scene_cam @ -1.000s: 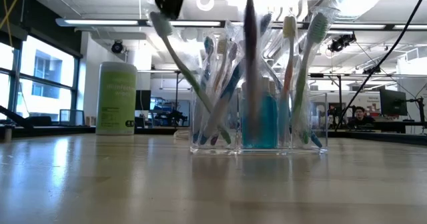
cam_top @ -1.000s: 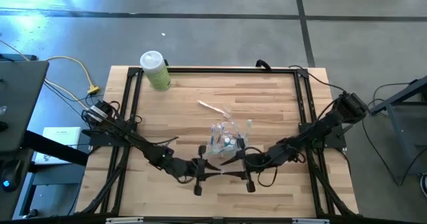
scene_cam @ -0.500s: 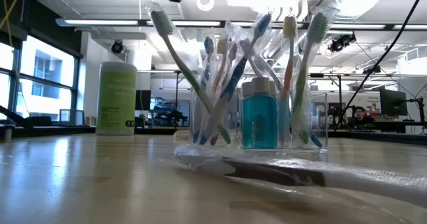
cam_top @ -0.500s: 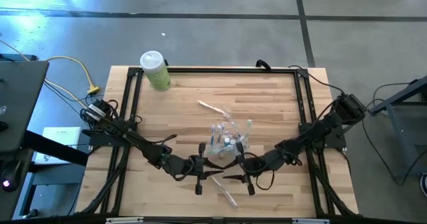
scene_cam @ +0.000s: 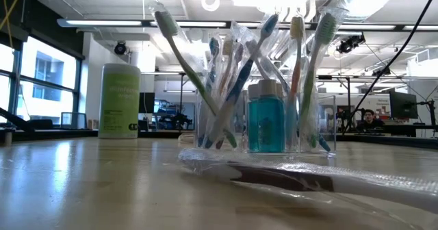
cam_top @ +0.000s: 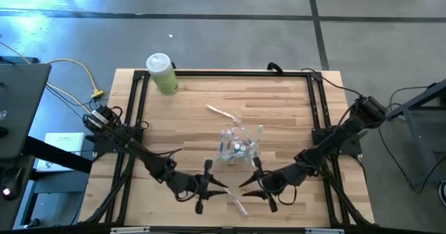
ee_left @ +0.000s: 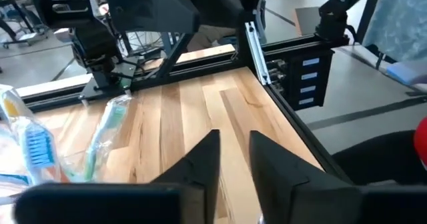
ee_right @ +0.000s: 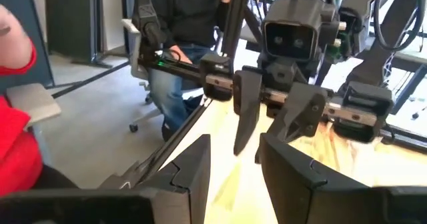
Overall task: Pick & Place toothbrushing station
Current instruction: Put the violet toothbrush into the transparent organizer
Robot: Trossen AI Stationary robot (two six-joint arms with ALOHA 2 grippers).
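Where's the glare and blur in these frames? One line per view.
Low view: ceiling lights blow out behind the toothbrush holder; the wrapped toothbrush lying in front is soft, the tabletop glossy with reflections. High view: evenly lit, floor glare upper left. Left wrist view: packaged brushes at the edge smeared. Right wrist view: the near fingers are soft.

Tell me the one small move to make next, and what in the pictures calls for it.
Probably lower one gripper onto the wrapped toothbrush and close on it. It lies flat on the table near the front edge, outside the clear holder that already stands full of brushes. The left gripper and the right gripper face each other well above it, both empty, fingers slightly apart.
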